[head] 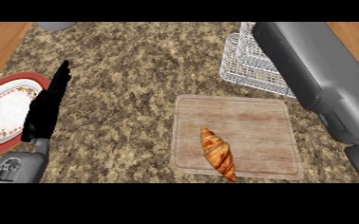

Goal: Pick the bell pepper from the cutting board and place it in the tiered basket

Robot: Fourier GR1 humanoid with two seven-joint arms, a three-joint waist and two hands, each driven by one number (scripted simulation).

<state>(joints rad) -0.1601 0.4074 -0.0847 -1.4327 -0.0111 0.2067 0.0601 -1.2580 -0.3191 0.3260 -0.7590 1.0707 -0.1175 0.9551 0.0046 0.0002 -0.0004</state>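
Speckled brown granite counter [126, 76] seen from steeply above, with strips of bare wood at 11 and 1 o'clock. Just right of centre, toward 4 o'clock, a pale wooden cutting board [259, 118], carrying only a croissant [218, 153] laid aslant near its lower edge. No bell pepper anywhere in view: not on the board, not on the stone around it. At 1 to 2 o'clock, a white wire tiered basket [245, 66], largely covered by the right forearm [316, 76], raised and slanting across it from the upper edge down to 3 o'clock. Right hand out of sight past the frame, so impossible to tell whether open, closed or wrapped round the pepper. At 9 o'clock, the left hand [48, 104], black, edge-on, fingers straight and together, holding nothing, resting by a red-rimmed flowered plate [10, 107] cut by the left edge. Judging by the bare board, pick-up probably done. Pepper likely either carried by the unseen hand or already down in the basket behind the forearm; cannot say which. Still to confirm: the release into a tier and the arm's retreat from the wire.
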